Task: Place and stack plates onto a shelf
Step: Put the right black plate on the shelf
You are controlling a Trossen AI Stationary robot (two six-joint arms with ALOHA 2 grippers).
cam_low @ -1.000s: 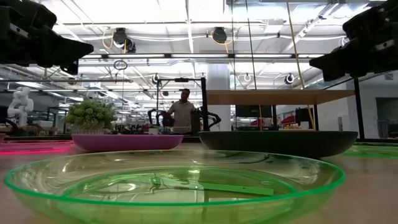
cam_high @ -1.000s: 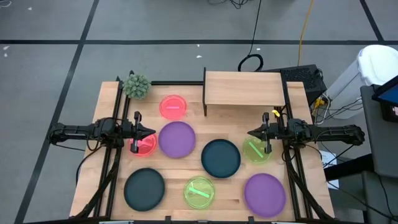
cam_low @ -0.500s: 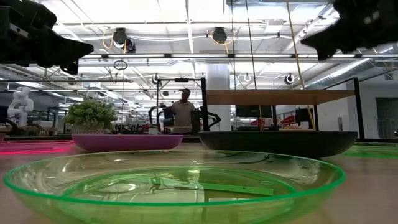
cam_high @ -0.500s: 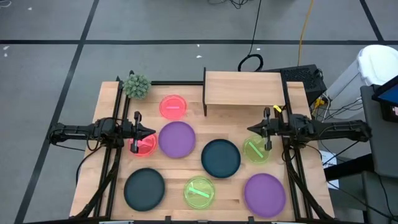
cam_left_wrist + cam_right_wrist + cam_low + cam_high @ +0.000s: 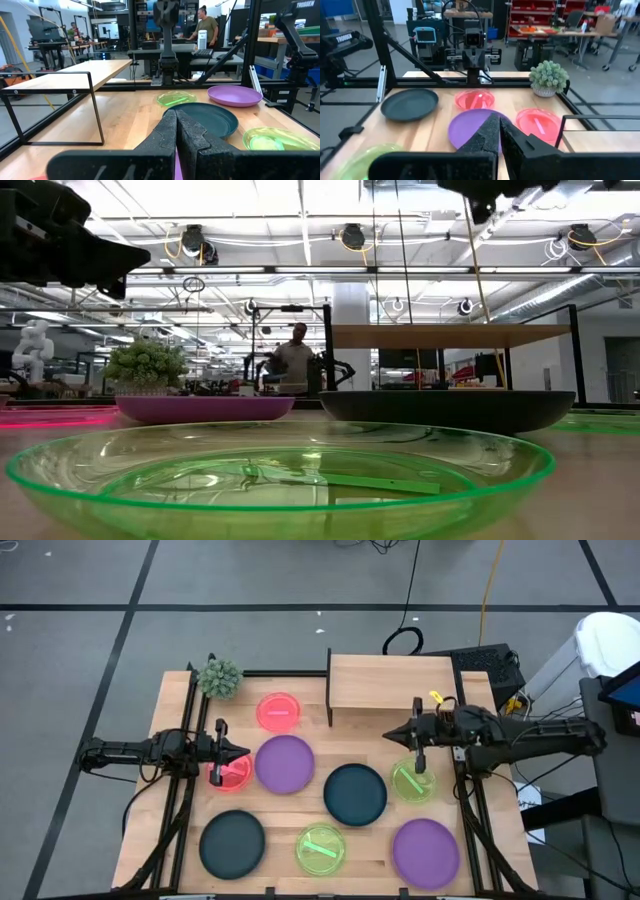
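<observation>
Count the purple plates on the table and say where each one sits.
2. One purple plate lies left of centre, beside the pink plate under the left tool. The other lies at the near right corner. None looks hidden.

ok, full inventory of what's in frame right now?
teal plates: 2, dark teal, one mid-table, one front-left
purple plates: 2, one centre-left, one front-right
pink-red plates: 2, translucent, one near the plant, one under the left gripper
green plates: 2, neon, one front-centre, one below the right gripper
shelf: 1, light wood, back of the table, nothing on it
plant: 1, spiky green, back-left corner
person: 1, in the room behind
left gripper: shut, over the pink-red plate
right gripper: shut, raised near the shelf
</observation>
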